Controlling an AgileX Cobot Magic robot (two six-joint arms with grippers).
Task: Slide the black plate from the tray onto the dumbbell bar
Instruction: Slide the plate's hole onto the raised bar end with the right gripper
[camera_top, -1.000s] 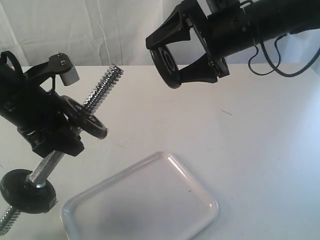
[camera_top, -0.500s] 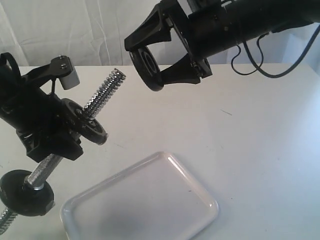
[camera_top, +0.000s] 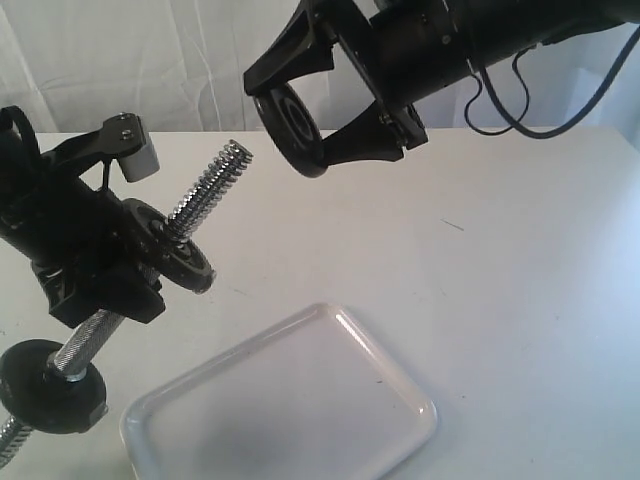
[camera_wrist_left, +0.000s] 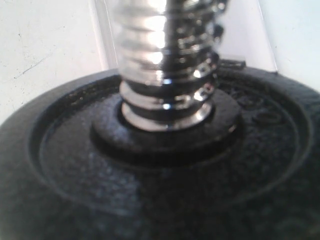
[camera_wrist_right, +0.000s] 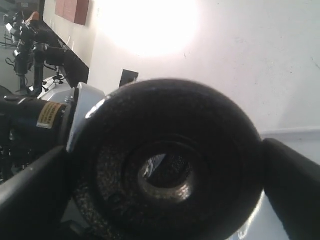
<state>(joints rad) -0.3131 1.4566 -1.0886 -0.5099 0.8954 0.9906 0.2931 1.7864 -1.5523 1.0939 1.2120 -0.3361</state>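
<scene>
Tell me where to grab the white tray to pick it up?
Pinch the tray by its raised rim from above, one finger inside, one outside. It lies flat on the table, so nothing slips underneath; the rim is probably the only part to pinch.

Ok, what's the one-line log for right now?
right hand: holding black plate aloft | left hand: gripping dumbbell bar, tilted | tray: empty | plate: not yet on bar

White table (camera_top: 520, 300), pale curtain (camera_top: 150, 60) behind
</scene>
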